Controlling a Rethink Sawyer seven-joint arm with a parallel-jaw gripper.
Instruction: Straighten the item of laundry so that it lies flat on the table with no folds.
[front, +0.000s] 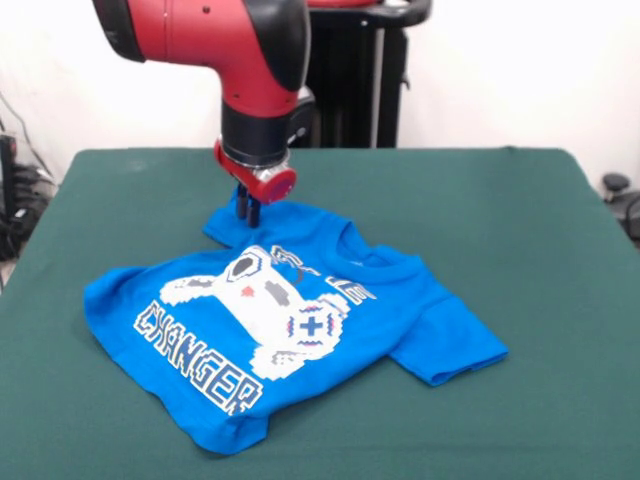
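The red-and-black gripper (248, 215) stands with narrow dark jaws close together on the bright blue printed T-shirt's (290, 320) far sleeve; whether they pinch cloth I cannot tell. This looks like a sleeve-spreading step, and next that sleeve should be drawn outward over the dark green felt table (500, 210).

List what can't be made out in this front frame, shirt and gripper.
- Gripper: front view; the fingers look close together, but open or shut on cloth is not clear.
- T-shirt: the far sleeve lies partly behind the gripper, and a fold at the collar covers part of the lettering.
- Table: near corners cut off by the picture's bottom edge.
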